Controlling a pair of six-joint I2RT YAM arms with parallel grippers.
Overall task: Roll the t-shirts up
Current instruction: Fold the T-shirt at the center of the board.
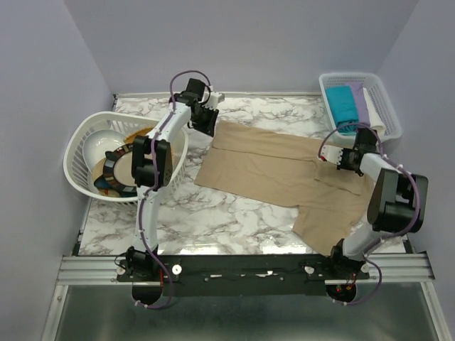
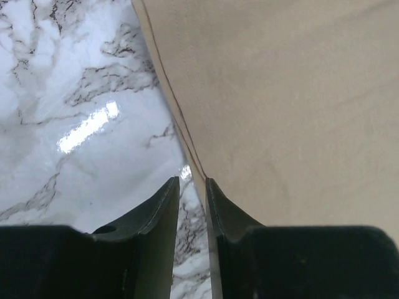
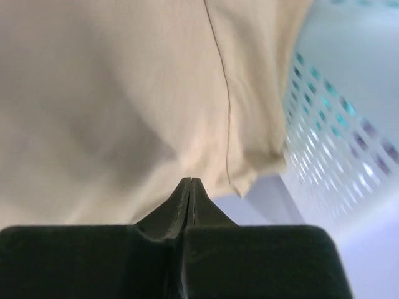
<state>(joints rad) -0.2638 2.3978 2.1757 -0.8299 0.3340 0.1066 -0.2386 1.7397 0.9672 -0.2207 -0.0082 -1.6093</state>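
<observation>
Beige t-shirt (image 1: 270,174) lies flat at frame centre, its long axis slanting from lower right to upper left. Right gripper (image 1: 341,158) is closed and empty above its right part. Left gripper (image 1: 207,123) is narrowed at the upper-left hem, hold uncertain. Rolled t-shirts (image 1: 347,105) fill the upper-right basket (image 1: 390,114).

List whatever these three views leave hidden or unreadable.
1. Left wrist view: whether the left gripper truly pinches the beige t-shirt. The hem runs into the narrow gap between its fingers, so contact is unclear.
2. Right wrist view: the rectangular basket is blurred and its contents are unreadable.
3. Top view: the shirt's near right corner lies behind the right arm.
</observation>
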